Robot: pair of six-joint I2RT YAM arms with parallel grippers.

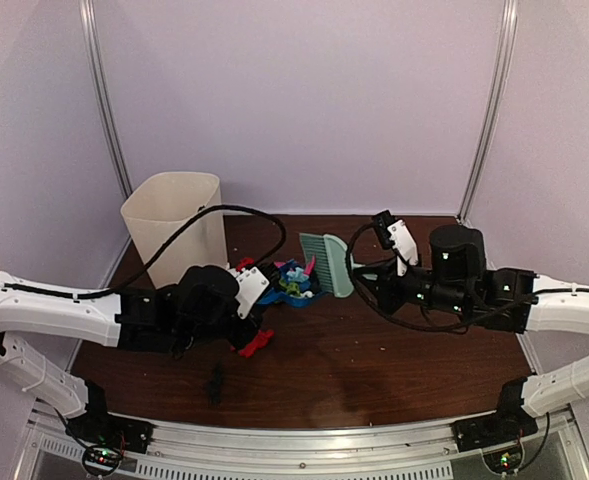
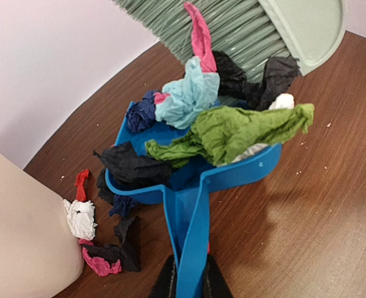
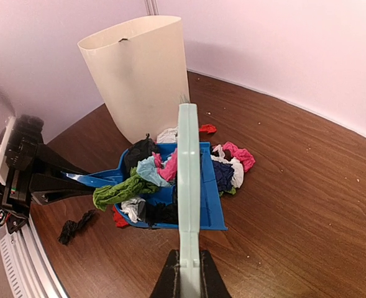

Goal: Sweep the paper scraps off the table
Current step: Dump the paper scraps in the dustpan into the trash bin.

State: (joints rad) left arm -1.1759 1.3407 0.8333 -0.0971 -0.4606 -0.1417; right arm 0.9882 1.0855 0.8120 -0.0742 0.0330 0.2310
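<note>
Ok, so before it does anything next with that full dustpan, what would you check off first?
1. Grip of left gripper on the dustpan handle: ok, shut on it.
2. Grip of right gripper on the brush: ok.
3. Load contained in the pan: not ok, a green scrap hangs over the rim.
4. The table cleared: not ok; a black scrap and a red scrap lie near the left arm, and a white scrap by the bin.
5. Bin upright, mouth open: ok.
6. Pan lip flat on the table: cannot tell.

Crinkled paper scraps [image 2: 232,133], glossy plastic dustpan [image 2: 189,217], wood-grain table [image 2: 319,205]
</note>
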